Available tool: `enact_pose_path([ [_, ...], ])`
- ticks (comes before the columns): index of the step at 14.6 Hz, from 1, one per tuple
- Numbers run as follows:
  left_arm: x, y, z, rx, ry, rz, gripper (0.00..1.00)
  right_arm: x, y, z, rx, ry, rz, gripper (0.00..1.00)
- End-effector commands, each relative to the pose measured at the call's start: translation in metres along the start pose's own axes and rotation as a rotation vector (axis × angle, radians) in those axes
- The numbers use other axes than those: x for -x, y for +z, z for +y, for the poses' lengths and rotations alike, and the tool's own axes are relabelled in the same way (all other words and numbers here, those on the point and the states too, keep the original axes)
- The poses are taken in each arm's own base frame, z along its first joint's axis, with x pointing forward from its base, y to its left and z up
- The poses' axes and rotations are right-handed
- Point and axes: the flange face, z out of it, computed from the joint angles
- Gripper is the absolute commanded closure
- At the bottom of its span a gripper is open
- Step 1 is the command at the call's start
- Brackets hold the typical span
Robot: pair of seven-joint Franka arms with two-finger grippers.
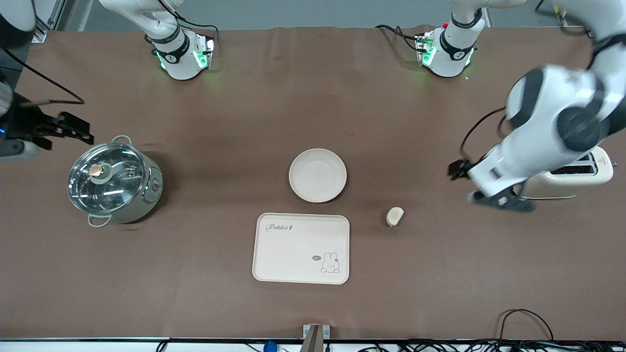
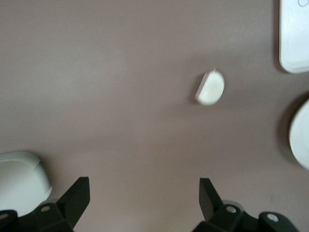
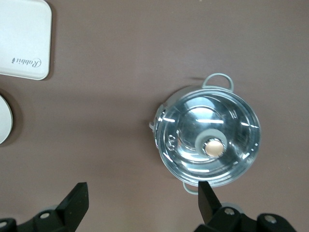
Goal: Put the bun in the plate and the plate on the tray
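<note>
1. We see the left gripper [image 1: 494, 198] in the air over bare table beside the toaster [image 1: 572, 178], its fingers [image 2: 77, 198] spread wide and holding nothing.
2. The bun [image 1: 394, 216] lies on the table, apart from that gripper, toward the middle of the table.
3. The plate [image 1: 318, 175] sits just beside the tray [image 1: 301, 248], farther from the front camera.
4. The right gripper [image 1: 73, 129] waits spread and empty near the pot [image 1: 113, 181].

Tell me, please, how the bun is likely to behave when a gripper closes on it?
The bun looks like a small soft dough lump, so it probably squashes under a firm pinch. Its half-moon shape has one flat edge, so it seems unlikely to roll on the table. Being far smaller than the plate, it is likely very light.
</note>
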Motion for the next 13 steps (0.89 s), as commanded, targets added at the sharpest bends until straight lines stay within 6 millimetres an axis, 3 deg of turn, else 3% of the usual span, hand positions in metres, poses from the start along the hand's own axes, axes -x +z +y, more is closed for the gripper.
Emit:
enact_pose_path([
  [1,-0.029,0.053,0.018,0.042,0.048,0.026,0.02,-0.009,0.007,-0.006,0.001,-0.005,0.007,0.00],
  [4,-0.028,0.122,0.042,0.045,0.128,0.010,0.04,-0.018,0.018,-0.014,-0.002,-0.018,0.004,0.00],
  [7,-0.011,0.173,0.066,0.052,0.155,0.042,0.04,-0.032,0.042,-0.025,-0.063,-0.021,-0.013,0.00],
  [10,-0.011,0.198,0.069,0.065,0.128,0.066,0.05,-0.053,0.074,-0.049,-0.083,-0.054,-0.026,0.00],
  [13,-0.013,0.202,0.083,0.066,0.148,0.087,0.27,-0.068,0.104,-0.079,-0.105,-0.086,-0.029,0.03],
])
